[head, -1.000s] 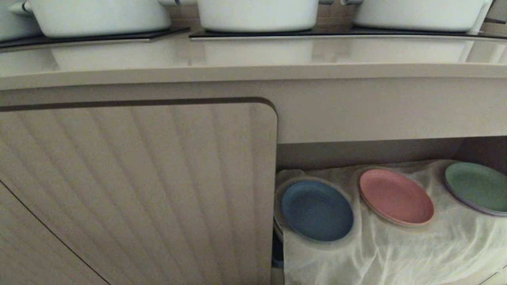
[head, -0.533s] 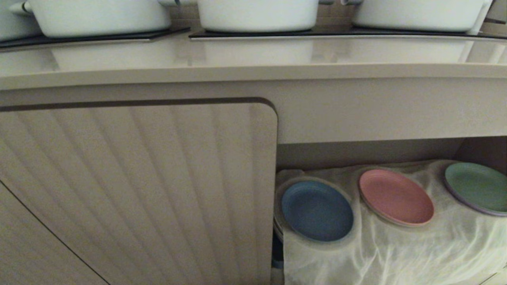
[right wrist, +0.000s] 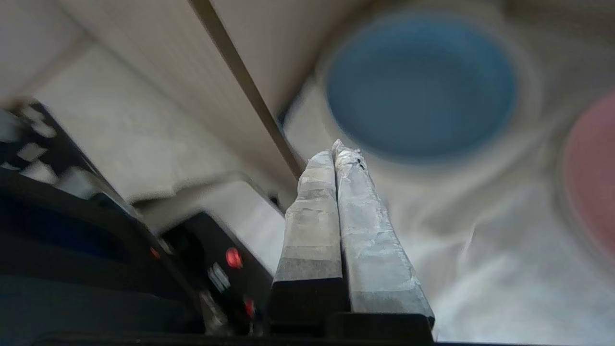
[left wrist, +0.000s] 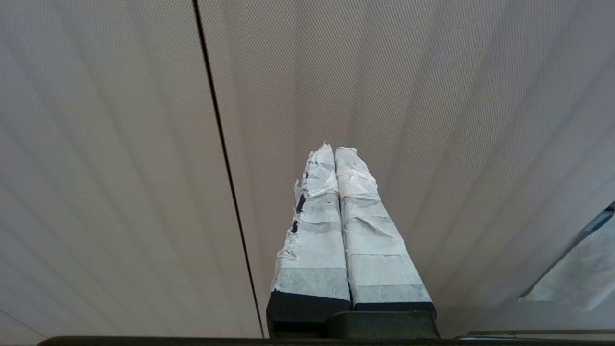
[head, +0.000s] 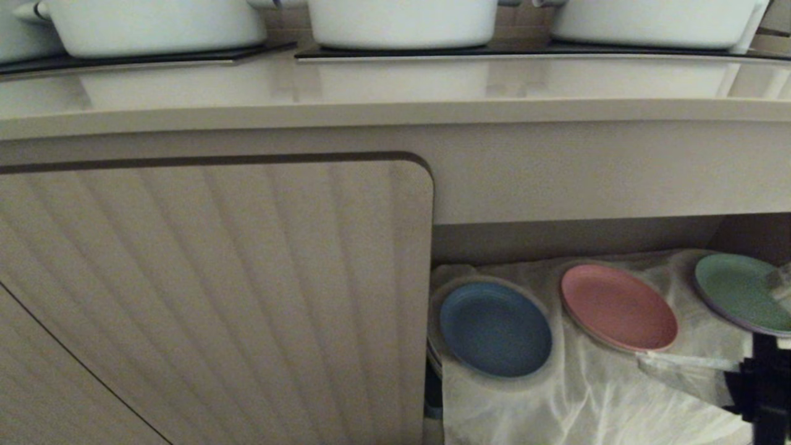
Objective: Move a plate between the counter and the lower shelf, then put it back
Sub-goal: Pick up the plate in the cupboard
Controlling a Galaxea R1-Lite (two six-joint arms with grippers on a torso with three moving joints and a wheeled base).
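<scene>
We see the blue plate [head: 495,329] lying flat on the wrinkled white cloth [head: 593,402] of the lower shelf [head: 575,238], at the shelf's left end just beside the edge of the ribbed cabinet door [head: 216,296]. A pink plate [head: 618,307] sits near it to the right, and a green plate [head: 738,292] beyond that. None of them is touched.

The right end effector [head: 642,356] shows at the lower right of the head view, its taped fingers pressed together and empty, the tip low over the cloth in front of the pink plate — well short of the blue one. In its wrist view the blue plate lies ahead of the fingertips [right wrist: 343,154]. The left end effector [left wrist: 335,153] hangs parked, fingers together, facing the ribbed door.

We judge this to be the reach toward the plate, with the lift to the counter [head: 395,86] not yet begun. Next, the fingers must part and come across to the plate's raised rim — a shallow edge on soft cloth, so the lower finger has to slip beneath it without bunching the fabric.
</scene>
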